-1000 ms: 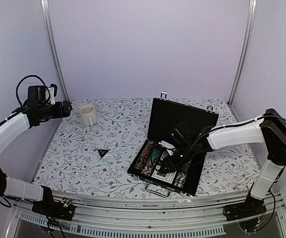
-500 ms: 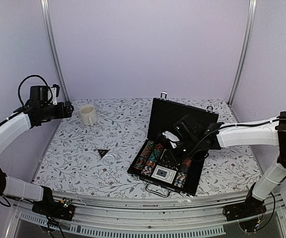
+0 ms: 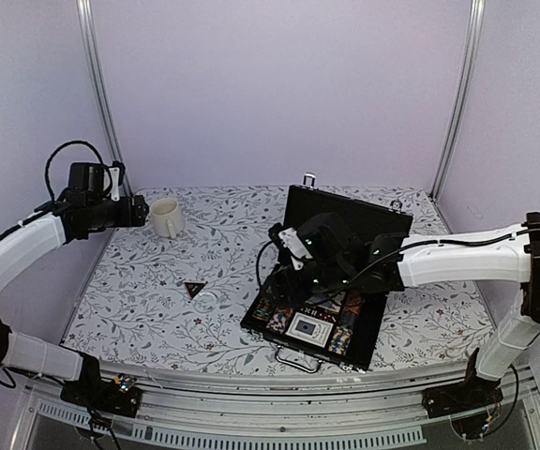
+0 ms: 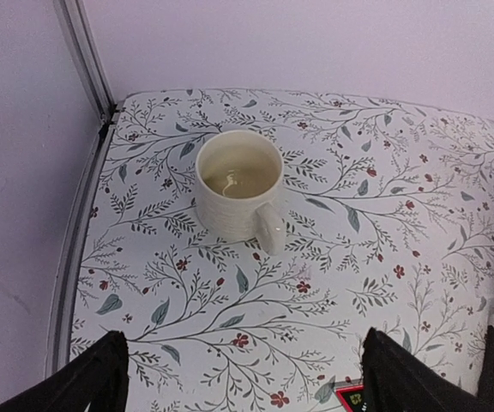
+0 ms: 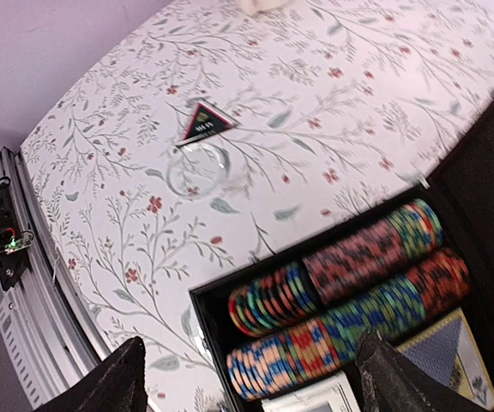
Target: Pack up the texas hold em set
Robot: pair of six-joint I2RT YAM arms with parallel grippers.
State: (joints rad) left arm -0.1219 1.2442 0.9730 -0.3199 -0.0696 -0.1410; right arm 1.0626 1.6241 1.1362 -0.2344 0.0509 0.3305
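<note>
Right end effector [image 5: 256,376] over chip rows [image 5: 350,279]

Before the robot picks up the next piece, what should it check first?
1. Briefcase lid up: ok.
2. Right gripper open and empty: ok.
3. Left gripper open and empty: ok.
4. Chip rows lying in the briefcase: ok.
5. Black triangle packed: not ok, it lies on the table outside the briefcase.
</note>
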